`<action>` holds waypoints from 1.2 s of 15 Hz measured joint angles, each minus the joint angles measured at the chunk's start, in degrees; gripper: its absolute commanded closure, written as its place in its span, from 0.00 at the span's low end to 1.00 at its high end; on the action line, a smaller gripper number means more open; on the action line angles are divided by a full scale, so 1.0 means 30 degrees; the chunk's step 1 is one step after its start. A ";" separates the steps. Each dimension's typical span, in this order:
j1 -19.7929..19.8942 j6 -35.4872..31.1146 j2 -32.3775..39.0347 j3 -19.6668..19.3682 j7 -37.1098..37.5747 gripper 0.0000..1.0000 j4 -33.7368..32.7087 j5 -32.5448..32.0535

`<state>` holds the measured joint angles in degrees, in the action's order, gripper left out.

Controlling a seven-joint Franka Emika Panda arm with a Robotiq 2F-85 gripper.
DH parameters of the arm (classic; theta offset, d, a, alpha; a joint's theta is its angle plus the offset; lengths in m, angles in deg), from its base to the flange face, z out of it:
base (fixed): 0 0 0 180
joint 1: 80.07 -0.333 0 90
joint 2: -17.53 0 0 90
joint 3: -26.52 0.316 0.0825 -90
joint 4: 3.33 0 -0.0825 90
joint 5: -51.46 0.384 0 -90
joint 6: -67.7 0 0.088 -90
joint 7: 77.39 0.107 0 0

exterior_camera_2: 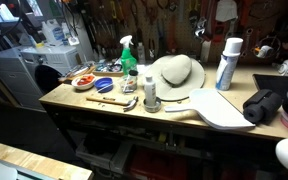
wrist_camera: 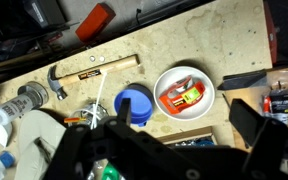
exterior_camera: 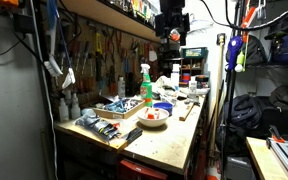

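The gripper (exterior_camera: 171,25) hung high above the surface (wrist_camera: 214,40), and in the wrist view its fingers (wrist_camera: 256,135) stood well apart, holding nothing. By the left finger in that view sat the blue cup (wrist_camera: 134,103), upright, its mouth facing up at the camera, so it showed no long axis along the surface. Just beside it sat the white bowl (wrist_camera: 184,93) with orange pieces inside. The two may have touched, though the view was too coarse to say. Both stood toward one end of the surface, near its long edge. Beyond the cup lay a hammer (wrist_camera: 89,72), flat, with its long axis roughly parallel to the far long edge. Its head pointed to the left of the wrist view, its handle toward the bowl's side.
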<state>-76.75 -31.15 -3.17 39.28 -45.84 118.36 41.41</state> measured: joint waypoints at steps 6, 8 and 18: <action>0.0852 -0.2879 0.2220 -0.1447 0.4470 0.00 0.0709 -0.0407; 0.0893 -0.3827 0.3057 -0.1696 0.6171 0.00 0.1054 -0.0880; 0.0583 -0.4368 0.4227 -0.2256 0.9194 0.00 0.1354 -0.1075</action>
<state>-75.00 -44.26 9.51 32.52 -18.26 122.42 38.18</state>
